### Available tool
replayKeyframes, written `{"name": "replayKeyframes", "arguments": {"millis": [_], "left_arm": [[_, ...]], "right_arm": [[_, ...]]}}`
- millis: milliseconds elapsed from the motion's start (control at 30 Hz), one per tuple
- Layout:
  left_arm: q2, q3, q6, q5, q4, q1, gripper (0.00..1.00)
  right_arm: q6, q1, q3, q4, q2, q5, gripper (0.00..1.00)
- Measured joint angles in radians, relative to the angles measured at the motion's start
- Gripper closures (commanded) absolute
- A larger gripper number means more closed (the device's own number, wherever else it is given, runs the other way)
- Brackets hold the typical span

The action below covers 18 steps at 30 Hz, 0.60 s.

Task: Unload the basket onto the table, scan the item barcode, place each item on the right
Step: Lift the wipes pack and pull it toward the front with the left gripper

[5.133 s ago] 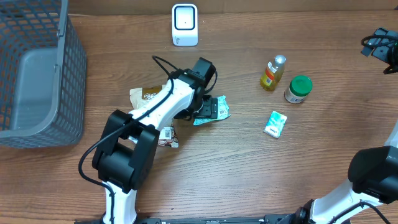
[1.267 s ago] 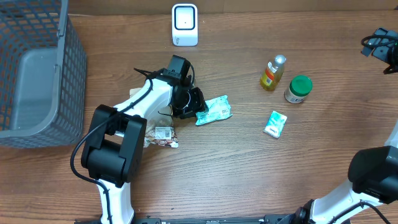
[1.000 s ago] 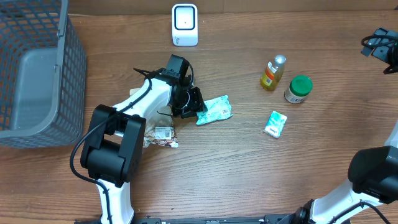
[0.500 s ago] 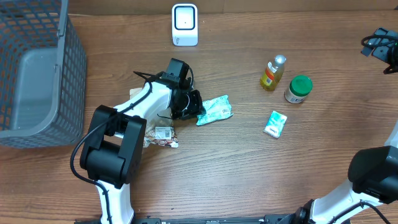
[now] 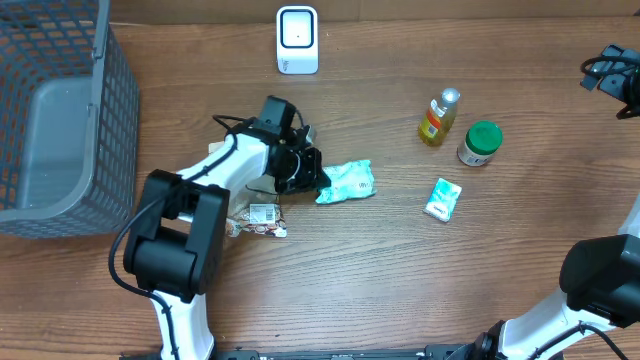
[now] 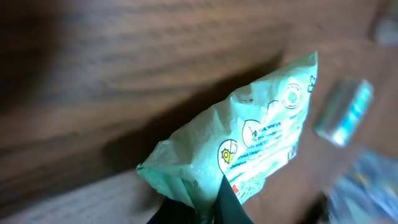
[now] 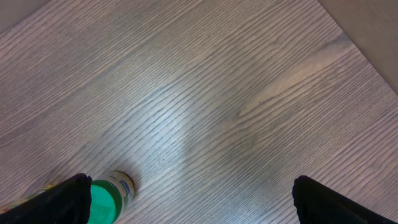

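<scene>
The item is a mint-green soft packet (image 5: 348, 182) with printed text, lying near the middle of the table. In the left wrist view the packet (image 6: 261, 137) fills the centre, its crumpled near corner pinched between my dark fingers. My left gripper (image 5: 318, 185) (image 6: 208, 200) is shut on that left corner. The white barcode scanner (image 5: 297, 40) stands at the back edge, apart from the packet. My right gripper (image 5: 605, 72) (image 7: 189, 193) hangs open at the far right, high above the table, holding nothing.
A grey mesh basket (image 5: 60, 120) fills the left side. A yellow oil bottle (image 5: 438, 117), a green-lidded jar (image 5: 480, 143) (image 7: 109, 196) and a small teal box (image 5: 442, 199) sit on the right. A snack wrapper (image 5: 258, 218) lies by the left arm.
My left gripper's jaws have closed on the green packet's corner, and the packet has shifted slightly right. The right arm has not moved.
</scene>
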Motion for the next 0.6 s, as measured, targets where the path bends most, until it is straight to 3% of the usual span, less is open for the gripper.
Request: {"name": "replayKeyframes", "arguments": {"millis": [233,600], "left_arm": [[-0.080,-0.006,0.177,0.228,-0.096,0.074,0.96],[-0.131,-0.006,0.406,0.299,-0.375,0.077,0.96]], "right_arm": [[0.000,0.000,0.000,0.000,0.000,0.000,0.00],[0.000,0.000,0.000,0.000,0.000,0.000,0.00]]}}
